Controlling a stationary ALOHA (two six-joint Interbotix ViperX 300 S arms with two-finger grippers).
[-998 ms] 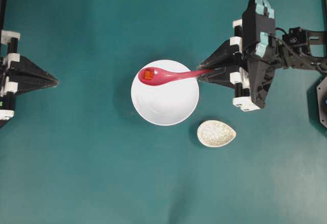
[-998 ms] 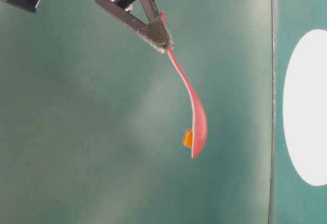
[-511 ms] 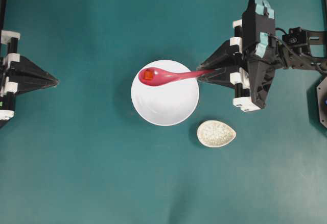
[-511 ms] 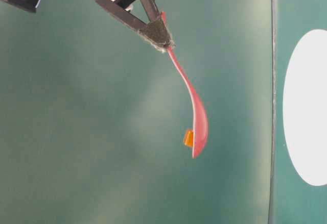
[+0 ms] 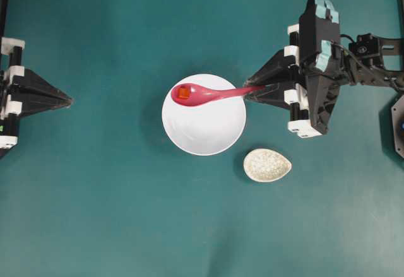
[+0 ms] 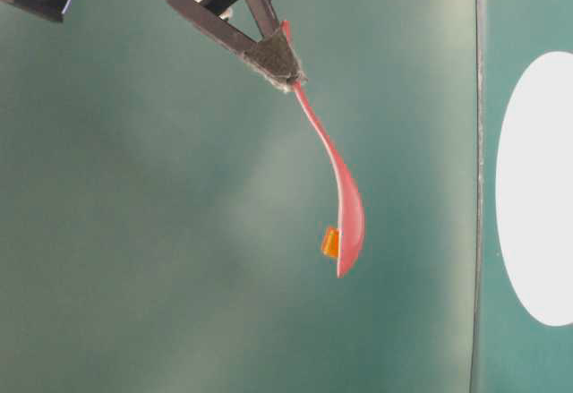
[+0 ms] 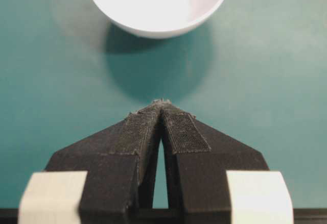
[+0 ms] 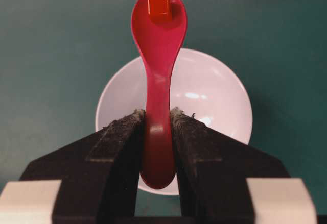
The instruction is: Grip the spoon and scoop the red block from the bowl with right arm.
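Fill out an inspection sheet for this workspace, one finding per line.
Surface: teal mat, no spills seen.
Job's things: spoon held above the white bowl; red block sits in its scoop.
Clutter: speckled dish beside the bowl, apart from it.
Grippers: right gripper shut on the spoon's handle; left gripper shut, empty, away from the bowl.
Cables: black wiring on the right arm.
Surroundings: nothing seen.

Even, fairly bright light is falling from above — the bowl (image 7: pixel 158 9) is casting a soft round shadow toward the left wrist camera. Its white interior is blowing out to a featureless patch in the table-level view, where the background is looking hazy and mottled. Small highlights are glinting on the spoon (image 8: pixel 157 71) — its near handle end is blurring slightly
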